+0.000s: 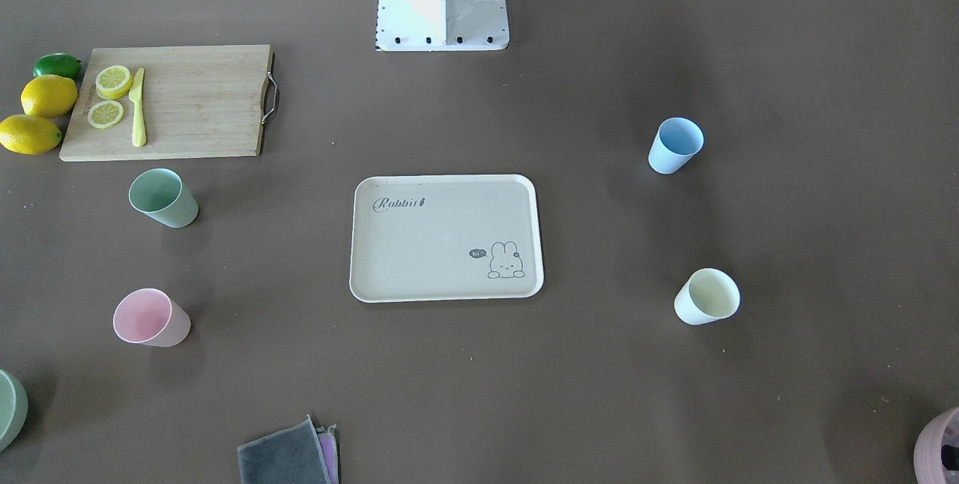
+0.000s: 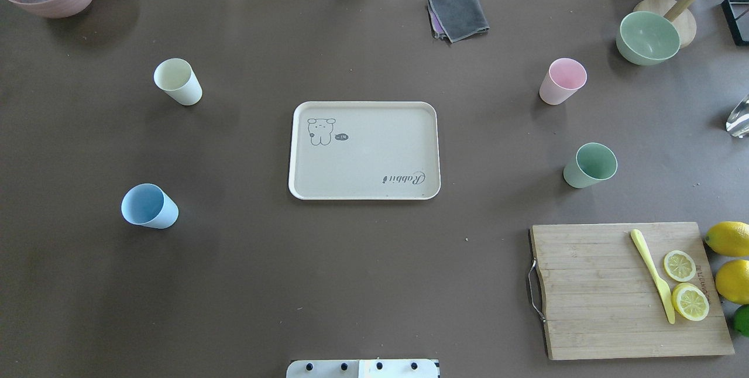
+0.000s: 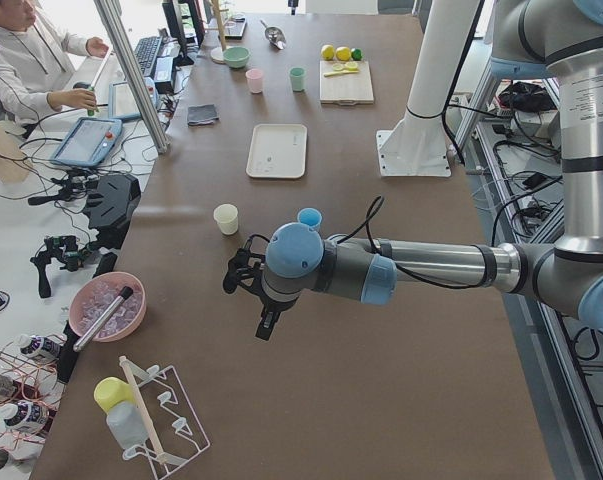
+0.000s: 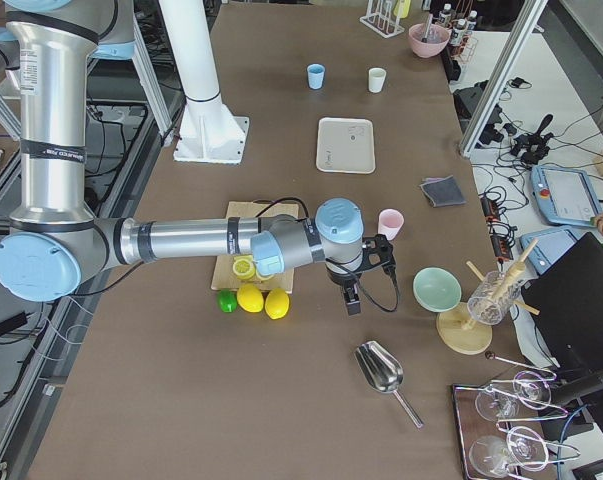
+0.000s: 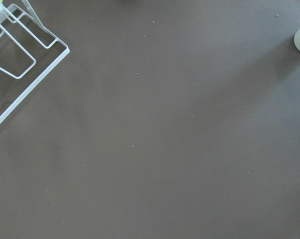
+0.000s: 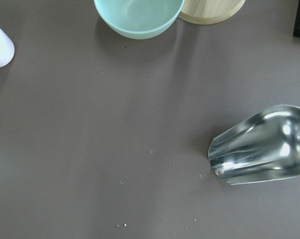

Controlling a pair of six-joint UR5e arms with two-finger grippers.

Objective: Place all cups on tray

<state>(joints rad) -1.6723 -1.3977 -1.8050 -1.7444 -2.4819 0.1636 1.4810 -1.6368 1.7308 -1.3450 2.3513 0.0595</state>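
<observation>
cream cup (image 2: 178, 82): near left gripper (image 3: 236, 278), apart
pink cup (image 2: 562, 82): near right gripper (image 4: 384, 255), apart
tray (image 2: 374, 150): mid-table, well apart from both
finger spread: cannot tell

Overhead and front-facing cameras looked steeply down from opposite sides, sharing the tray (image 2: 364, 150) (its lettering upside-down overhead); wrist cameras stared closely at tabletop (image 5: 150, 149).
</observation>
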